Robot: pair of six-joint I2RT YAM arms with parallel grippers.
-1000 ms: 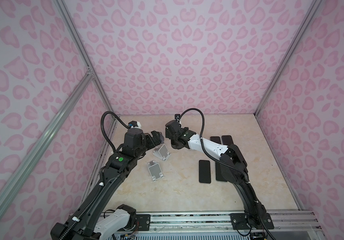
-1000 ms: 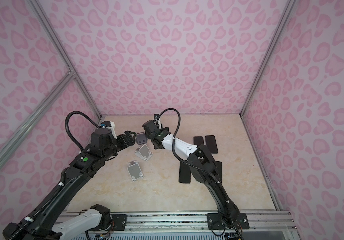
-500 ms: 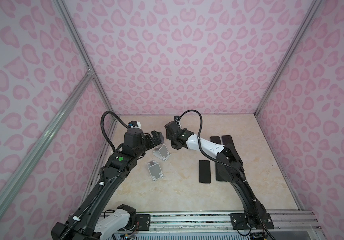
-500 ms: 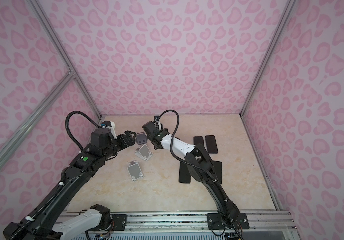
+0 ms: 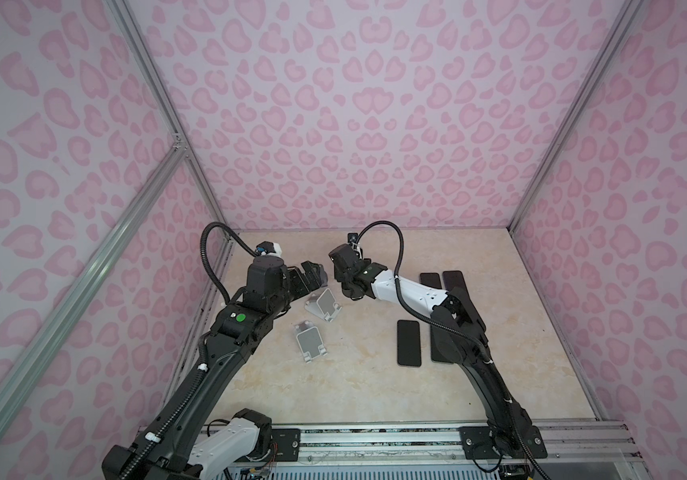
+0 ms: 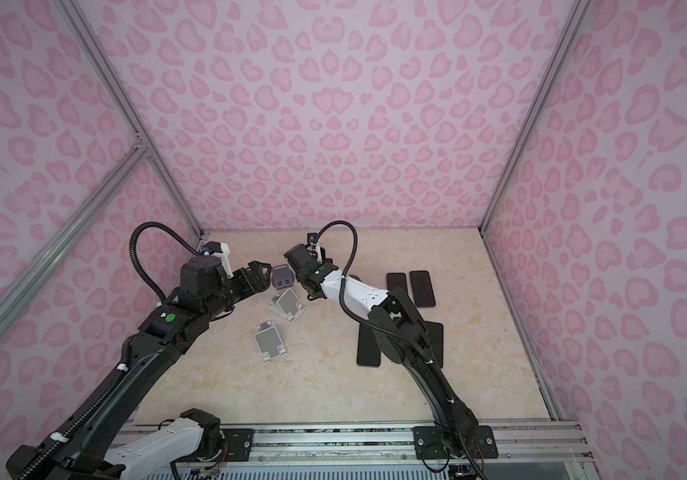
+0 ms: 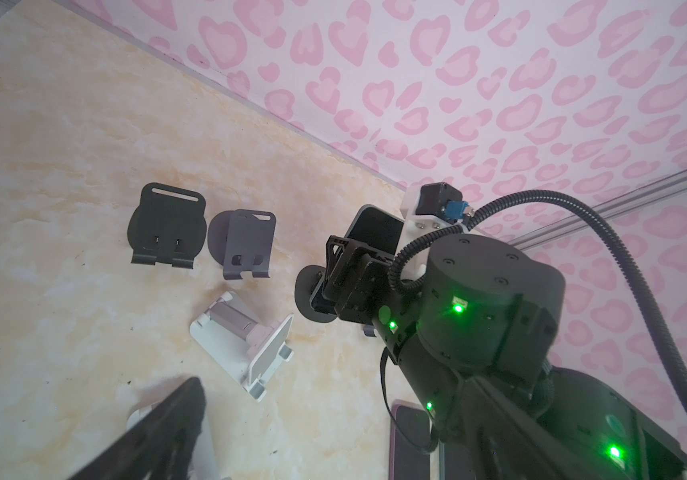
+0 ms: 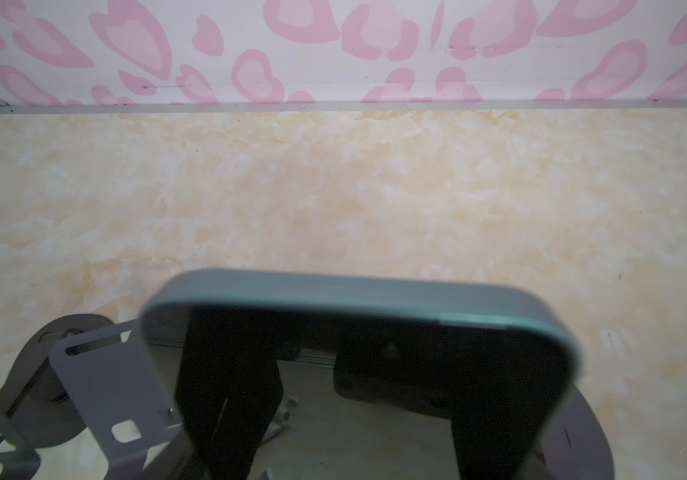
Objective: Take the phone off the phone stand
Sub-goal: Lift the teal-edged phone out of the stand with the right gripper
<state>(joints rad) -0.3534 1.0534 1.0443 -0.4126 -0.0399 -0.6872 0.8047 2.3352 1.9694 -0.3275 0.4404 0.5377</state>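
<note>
Step judged: grasp made, lift pending | right gripper (image 7: 346,266) clamped on phone (image 7: 377,226) | phone seated in round-based phone stand (image 7: 306,293) | left gripper (image 6: 260,275) spread, empty | next: phone likely to be drawn upward, clear of stand lips.

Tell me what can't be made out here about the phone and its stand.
- Phone: right wrist view, blurred close up, lower part cut off by the picture edge.
- Phone stand: left wrist view, only its round base shows; right gripper hides the rest.
- Left gripper: left wrist view shows both fingers blurred, rest cut off.
</note>
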